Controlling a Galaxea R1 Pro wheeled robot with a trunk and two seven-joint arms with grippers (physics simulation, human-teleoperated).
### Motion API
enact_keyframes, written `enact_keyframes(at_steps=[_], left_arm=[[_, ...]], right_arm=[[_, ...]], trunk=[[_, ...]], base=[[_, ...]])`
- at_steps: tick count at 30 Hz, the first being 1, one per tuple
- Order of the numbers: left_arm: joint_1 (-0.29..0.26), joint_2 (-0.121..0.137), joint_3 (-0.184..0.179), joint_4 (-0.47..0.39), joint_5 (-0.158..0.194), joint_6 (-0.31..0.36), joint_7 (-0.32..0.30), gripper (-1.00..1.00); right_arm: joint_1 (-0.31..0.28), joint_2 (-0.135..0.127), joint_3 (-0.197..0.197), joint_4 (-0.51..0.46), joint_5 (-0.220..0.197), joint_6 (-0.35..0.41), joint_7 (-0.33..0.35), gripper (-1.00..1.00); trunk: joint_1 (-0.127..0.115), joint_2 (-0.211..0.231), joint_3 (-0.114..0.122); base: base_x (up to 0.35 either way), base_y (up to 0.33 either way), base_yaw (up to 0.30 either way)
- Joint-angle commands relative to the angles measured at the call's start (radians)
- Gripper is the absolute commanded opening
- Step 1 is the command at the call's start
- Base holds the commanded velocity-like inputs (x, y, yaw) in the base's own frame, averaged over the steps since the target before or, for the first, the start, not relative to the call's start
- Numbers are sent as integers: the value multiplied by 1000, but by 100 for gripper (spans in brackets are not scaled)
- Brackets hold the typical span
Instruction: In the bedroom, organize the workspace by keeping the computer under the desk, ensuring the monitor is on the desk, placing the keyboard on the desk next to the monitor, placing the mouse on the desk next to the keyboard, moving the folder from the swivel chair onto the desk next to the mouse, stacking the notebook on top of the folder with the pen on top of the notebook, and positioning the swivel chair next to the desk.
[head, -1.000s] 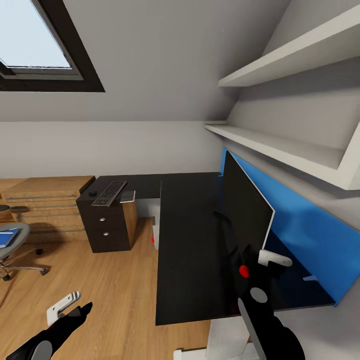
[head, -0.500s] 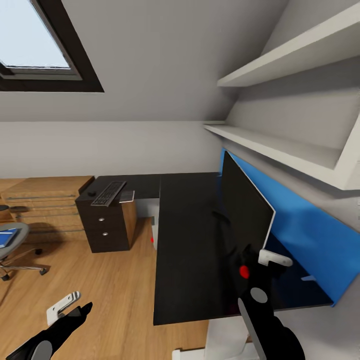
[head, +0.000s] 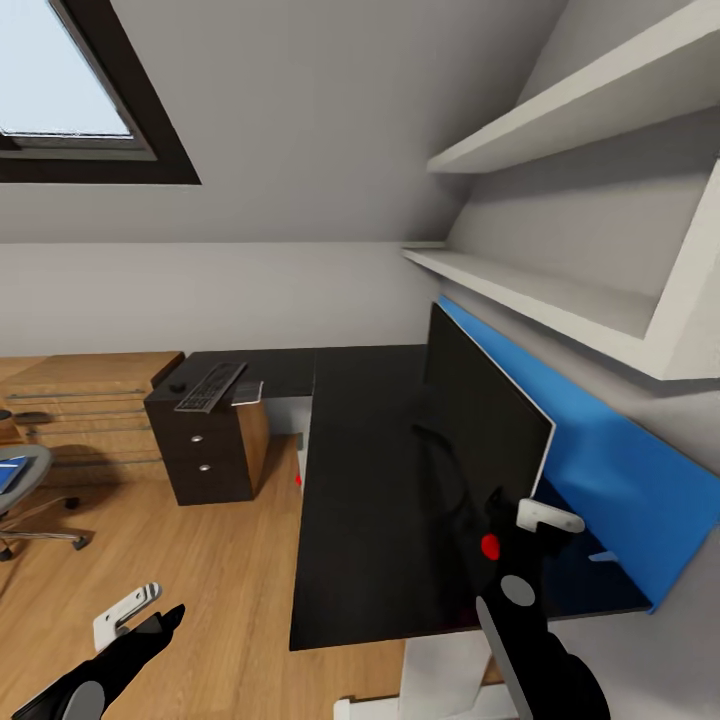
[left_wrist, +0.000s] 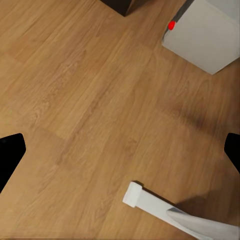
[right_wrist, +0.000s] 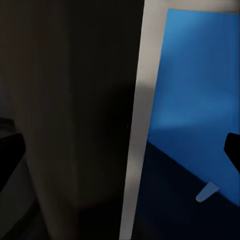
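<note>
Black monitor (head: 480, 430) upright on dark desk (head: 360, 500), against blue panel (head: 600, 470). Keyboard (head: 208, 386) far off on drawer cabinet (head: 205, 445). Swivel chair (head: 20, 490) at left edge. Left gripper (left_wrist: 120, 150) spread wide over wood floor (left_wrist: 75, 100); right gripper (right_wrist: 125, 150) spread wide around monitor's edge.

Head high over desk (head: 360, 480); wrists close.

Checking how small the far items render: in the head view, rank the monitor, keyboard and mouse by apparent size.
1. monitor, largest, though it also stands nearest the camera.
2. keyboard, on the far drawer unit.
3. mouse, a tiny dark blob beside the keyboard.
</note>
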Motion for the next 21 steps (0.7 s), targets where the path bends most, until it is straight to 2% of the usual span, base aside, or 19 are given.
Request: enact_keyframes(at_steps=[1,21], left_arm=[[-1,0,0,-2,11,4,8,100],[-1,2,0,-2,10,4,9,100]], right_arm=[[-1,-1,1,-1,3,10,-6,100],[-1,0,1,11,4,4,-6,100]], trunk=[[0,-1,-1],[0,-1,-1]], base=[[0,-75,0],[0,-33,0]])
